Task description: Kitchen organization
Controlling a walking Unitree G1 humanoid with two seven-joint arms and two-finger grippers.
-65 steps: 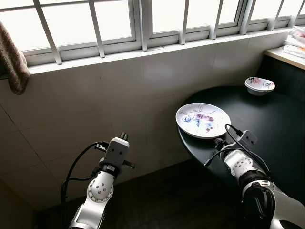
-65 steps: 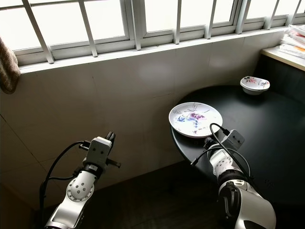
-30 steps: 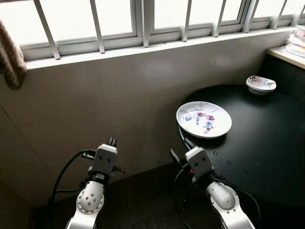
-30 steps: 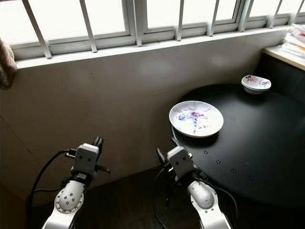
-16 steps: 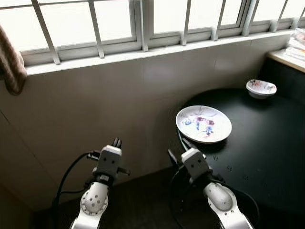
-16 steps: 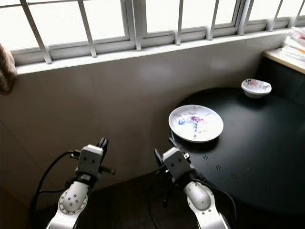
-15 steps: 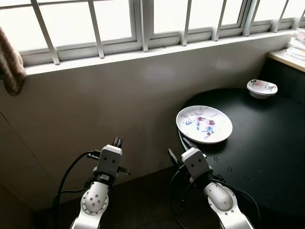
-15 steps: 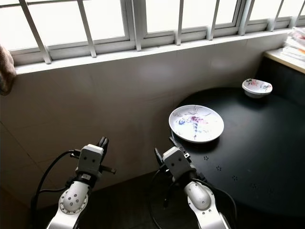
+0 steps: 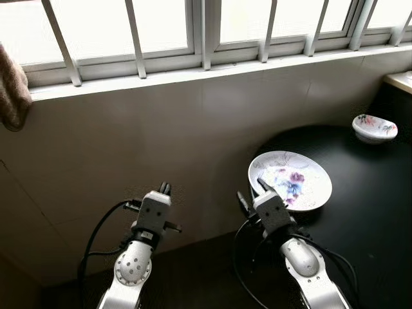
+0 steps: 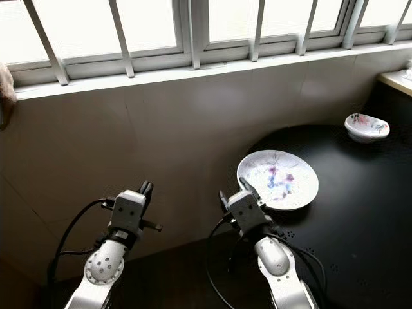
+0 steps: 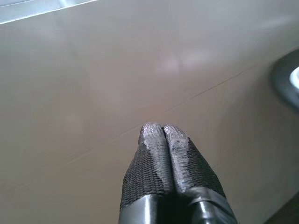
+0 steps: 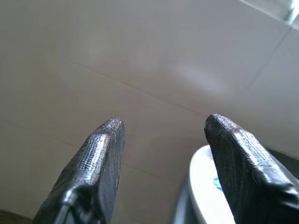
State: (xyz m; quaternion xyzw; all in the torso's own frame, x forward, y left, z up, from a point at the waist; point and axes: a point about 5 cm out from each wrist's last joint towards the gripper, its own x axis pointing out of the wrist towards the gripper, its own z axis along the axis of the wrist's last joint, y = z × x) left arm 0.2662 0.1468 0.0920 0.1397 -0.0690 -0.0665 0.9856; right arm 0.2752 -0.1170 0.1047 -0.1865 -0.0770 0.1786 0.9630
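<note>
- Floral plate [image 9: 290, 181] lies flat at the near-left edge of the round black bench [image 9: 360, 212], close under the tiled wall [image 9: 161, 129] below the window.
- Small floral bowl [image 9: 374, 127] sits at the bench's far side, toward 2 o'clock from the plate, well apart from it.
- Right pincer [image 12: 163, 135]: fingers spread wide, nothing between them. It hovers just off the plate's near-left rim; the plate lies at about 1 o'clock from it, very near but, as far as I can tell, not touching.
- Left pincer [image 11: 162, 135]: fingers pressed together, empty, aimed at the wall, well out at 9 o'clock from the plate.
- Judgement: right arm is clearly nearer; the plate is round, so the grasp turns on sliding the fingers over the rim edge-on.
</note>
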